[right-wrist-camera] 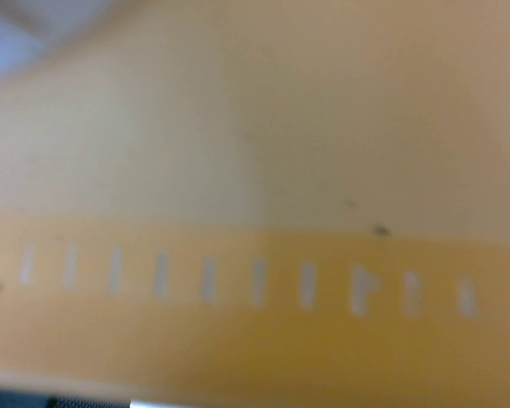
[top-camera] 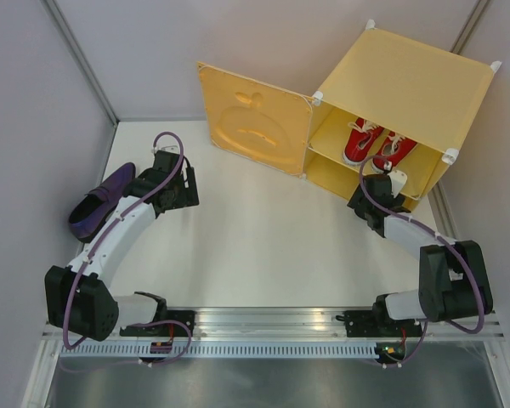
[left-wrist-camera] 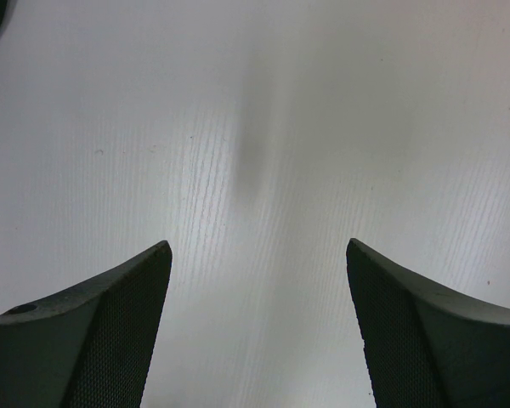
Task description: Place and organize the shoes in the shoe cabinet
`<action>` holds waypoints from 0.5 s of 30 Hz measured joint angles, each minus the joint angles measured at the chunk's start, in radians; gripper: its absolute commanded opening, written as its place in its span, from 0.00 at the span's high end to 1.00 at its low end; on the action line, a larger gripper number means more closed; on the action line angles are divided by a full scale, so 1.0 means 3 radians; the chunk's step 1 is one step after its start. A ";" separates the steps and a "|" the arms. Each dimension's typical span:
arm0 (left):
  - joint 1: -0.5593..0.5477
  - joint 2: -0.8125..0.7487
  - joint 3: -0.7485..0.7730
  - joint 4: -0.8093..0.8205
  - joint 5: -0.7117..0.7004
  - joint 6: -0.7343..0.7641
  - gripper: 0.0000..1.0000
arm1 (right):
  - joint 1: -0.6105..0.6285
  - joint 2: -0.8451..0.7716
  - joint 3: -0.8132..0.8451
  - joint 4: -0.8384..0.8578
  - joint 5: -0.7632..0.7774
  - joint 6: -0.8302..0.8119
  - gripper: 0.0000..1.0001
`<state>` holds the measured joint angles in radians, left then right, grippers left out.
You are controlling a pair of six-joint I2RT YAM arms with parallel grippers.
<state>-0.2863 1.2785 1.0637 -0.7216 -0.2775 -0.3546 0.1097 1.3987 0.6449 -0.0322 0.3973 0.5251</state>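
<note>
progress: red sneakers (top-camera: 376,143) paired inside shoe cabinet (top-camera: 408,76), upper level; one purple loafer (top-camera: 100,204) not yet stowed, lying on desk (top-camera: 263,238) | left end effector (left-wrist-camera: 259,255) wide open, empty | right end effector (top-camera: 381,189) at cabinet's lower opening, wide open

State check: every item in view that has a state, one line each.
shoe cabinet: door swung wide open.
red sneakers: both inside, side by side on the shelf.
purple loafer: one visible, on the table, outside the cabinet.
left gripper: open, empty.
right gripper: at the cabinet's mouth; open.
</note>
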 measured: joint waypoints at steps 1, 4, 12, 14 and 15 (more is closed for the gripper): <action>0.0000 0.0000 0.0000 0.0000 0.0000 0.0000 0.14 | -0.0006 -0.0025 -0.0013 -0.0014 -0.0022 0.0006 0.10; 0.0000 0.0000 0.0000 0.0000 0.0001 0.0000 0.14 | -0.0027 -0.0135 -0.0064 -0.0023 -0.0071 0.0047 0.11; 0.0000 0.0000 0.0000 0.0000 0.0032 0.0000 0.14 | -0.0020 -0.0354 -0.0172 -0.0001 -0.0134 0.0181 0.15; 0.0000 0.0000 0.0000 0.0000 0.0053 0.0001 0.14 | 0.0005 -0.0362 -0.0202 -0.0004 -0.0128 0.0193 0.16; 0.0000 0.0000 0.0000 0.0000 0.0057 0.0001 0.14 | 0.0022 -0.0364 -0.0217 -0.0013 -0.0125 0.0201 0.17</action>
<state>-0.2863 1.2785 1.0637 -0.7216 -0.2604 -0.3542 0.1162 1.2896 0.5797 -0.0360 0.3599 0.5854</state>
